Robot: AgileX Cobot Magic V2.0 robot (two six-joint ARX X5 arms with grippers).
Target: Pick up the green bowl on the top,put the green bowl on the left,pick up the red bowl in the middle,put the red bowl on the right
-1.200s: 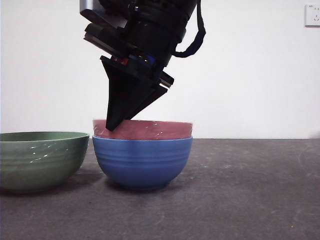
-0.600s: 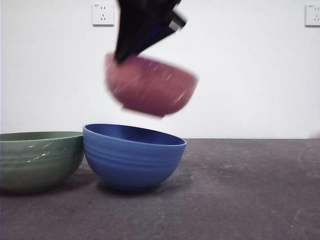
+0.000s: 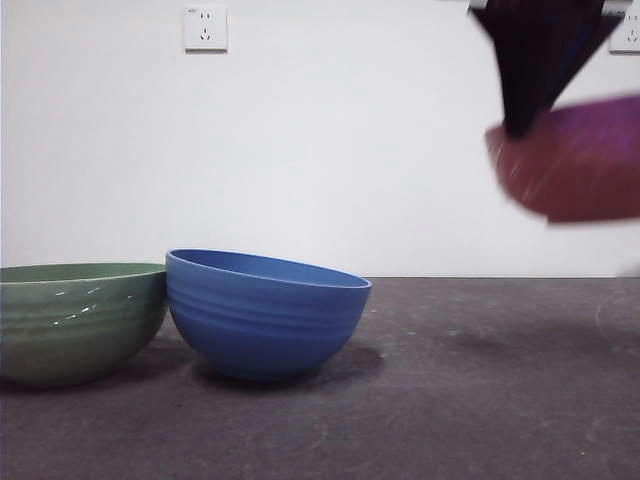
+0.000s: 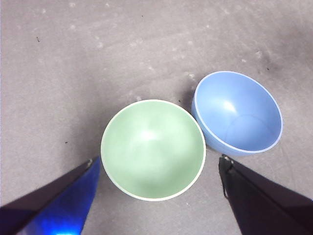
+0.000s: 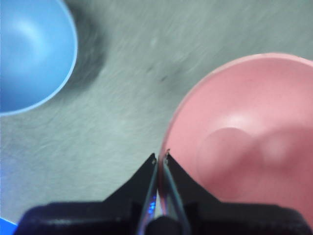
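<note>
My right gripper (image 3: pixel 522 125) is shut on the rim of the red bowl (image 3: pixel 572 165) and holds it in the air at the far right of the front view, blurred by motion. The right wrist view shows the jaws (image 5: pixel 160 157) pinched on the red bowl's rim (image 5: pixel 244 137). The green bowl (image 3: pixel 75 320) sits upright on the table at the left. The left wrist view shows the green bowl (image 4: pixel 152 149) from above. My left gripper (image 4: pixel 156 169) is open and empty high above it.
A blue ridged bowl (image 3: pixel 262 312) sits tilted in the middle, leaning against the green bowl; it also shows in the left wrist view (image 4: pixel 238 113) and the right wrist view (image 5: pixel 32 54). The dark table (image 3: pixel 480 400) stretches to the right under the held bowl.
My right gripper lifted the red bowl out of the blue bowl and carried it up and to the right. The blue bowl tipped against the green bowl.
</note>
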